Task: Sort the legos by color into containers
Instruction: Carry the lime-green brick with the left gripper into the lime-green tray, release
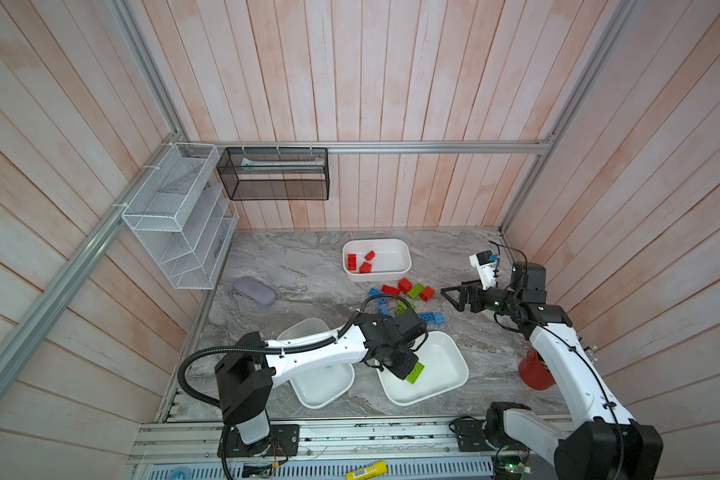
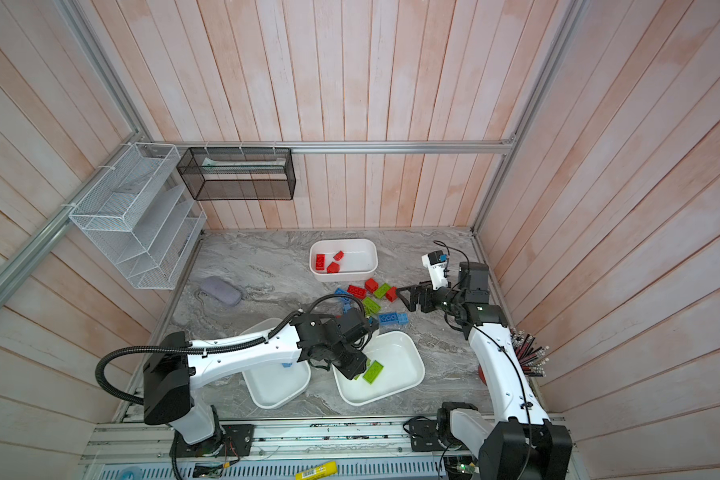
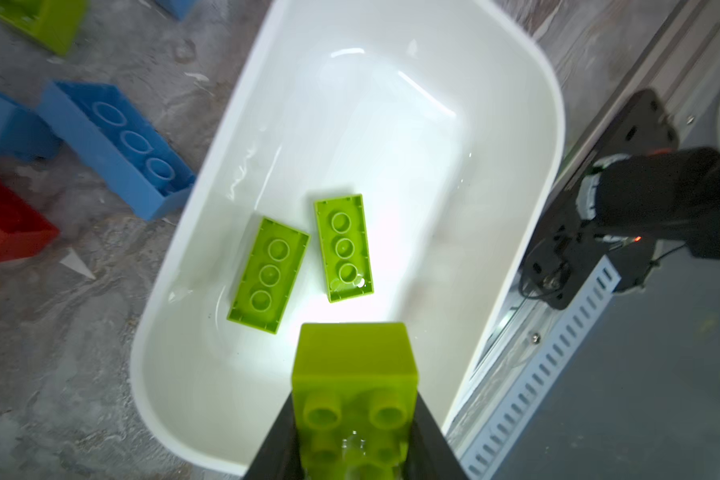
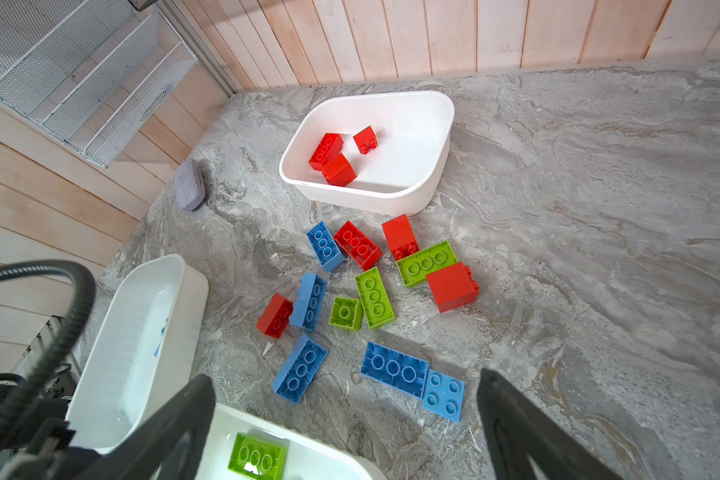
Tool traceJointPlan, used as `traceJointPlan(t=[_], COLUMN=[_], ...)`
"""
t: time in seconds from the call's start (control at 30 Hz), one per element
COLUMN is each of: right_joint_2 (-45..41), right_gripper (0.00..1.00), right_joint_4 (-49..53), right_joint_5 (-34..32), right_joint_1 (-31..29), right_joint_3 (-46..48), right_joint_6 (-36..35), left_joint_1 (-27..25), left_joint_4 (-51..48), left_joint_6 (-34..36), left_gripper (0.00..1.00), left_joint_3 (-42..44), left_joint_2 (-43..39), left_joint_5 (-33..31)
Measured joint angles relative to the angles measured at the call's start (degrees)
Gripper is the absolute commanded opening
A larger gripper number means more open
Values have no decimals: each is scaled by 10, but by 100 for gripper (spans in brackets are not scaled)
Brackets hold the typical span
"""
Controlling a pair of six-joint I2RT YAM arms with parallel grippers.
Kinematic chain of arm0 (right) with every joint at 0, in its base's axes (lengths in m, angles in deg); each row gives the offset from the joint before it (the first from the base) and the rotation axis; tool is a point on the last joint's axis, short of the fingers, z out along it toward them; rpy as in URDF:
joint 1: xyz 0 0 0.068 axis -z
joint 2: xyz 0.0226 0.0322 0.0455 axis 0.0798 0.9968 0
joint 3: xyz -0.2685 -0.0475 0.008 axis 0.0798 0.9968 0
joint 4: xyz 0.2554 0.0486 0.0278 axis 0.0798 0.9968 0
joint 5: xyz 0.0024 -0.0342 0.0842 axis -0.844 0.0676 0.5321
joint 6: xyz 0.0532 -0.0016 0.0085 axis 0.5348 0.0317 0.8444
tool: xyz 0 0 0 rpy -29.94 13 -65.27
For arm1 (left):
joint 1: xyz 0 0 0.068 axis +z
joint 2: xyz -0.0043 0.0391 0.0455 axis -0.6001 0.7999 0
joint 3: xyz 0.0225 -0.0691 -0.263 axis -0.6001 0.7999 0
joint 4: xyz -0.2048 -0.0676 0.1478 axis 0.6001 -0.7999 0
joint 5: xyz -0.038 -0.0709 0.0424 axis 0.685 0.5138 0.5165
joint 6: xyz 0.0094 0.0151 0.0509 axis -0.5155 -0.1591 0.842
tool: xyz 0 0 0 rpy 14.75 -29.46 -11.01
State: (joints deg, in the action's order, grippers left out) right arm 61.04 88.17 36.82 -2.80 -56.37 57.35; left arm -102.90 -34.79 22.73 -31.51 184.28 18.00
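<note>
My left gripper (image 3: pixel 354 440) is shut on a lime green lego (image 3: pixel 354 374) above the front right container (image 3: pixel 553 124), where two more green legos (image 3: pixel 269 274) lie underside up. In both top views this gripper (image 1: pixel 407 369) hangs over that tub (image 1: pixel 460 365). The back container (image 1: pixel 395 247) holds three red legos (image 1: pixel 360 262). Loose red, blue and green legos (image 4: pixel 371 297) lie scattered between the tubs. My right gripper (image 4: pixel 345 376) stands open and empty just right of the pile (image 1: pixel 404 297). The front left container (image 1: pixel 321 395) lies partly under my left arm.
A grey fabric case (image 1: pixel 254 291) lies at the left. A red pencil cup (image 1: pixel 535 372) stands by the right arm. A white wire rack (image 1: pixel 175 216) and a black mesh basket (image 1: pixel 273 172) hang on the walls. Metal rails run along the table's front edge.
</note>
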Motion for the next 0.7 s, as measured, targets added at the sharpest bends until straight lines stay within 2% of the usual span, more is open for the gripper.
traceJointPlan(t=[0.13, 0.2, 0.27, 0.33, 0.57, 0.7], right_joint_2=[0, 0, -1, -2, -3, -1], right_gripper=[98, 98, 98, 98, 98, 98], right_joint_4=[-1, 0, 2, 3, 8, 8], right_joint_5=[0, 0, 0, 0, -1, 0], right_joint_1=[0, 0, 0, 0, 0, 0], right_joint_3=[0, 0, 0, 0, 0, -4], right_joint_6=[0, -1, -3, -5, -7, -6], left_joint_1=[-7, -8, -9, -9, 19, 52], left_joint_4=[11, 15, 16, 16, -1, -20], left_joint_6=[36, 51, 64, 70, 51, 43], left_gripper=[19, 23, 34, 49, 72, 72], left_joint_3=[11, 12, 12, 12, 2, -50], left_joint_2=[29, 42, 47, 47, 19, 1], left_joint_5=[-1, -5, -9, -15, -2, 9])
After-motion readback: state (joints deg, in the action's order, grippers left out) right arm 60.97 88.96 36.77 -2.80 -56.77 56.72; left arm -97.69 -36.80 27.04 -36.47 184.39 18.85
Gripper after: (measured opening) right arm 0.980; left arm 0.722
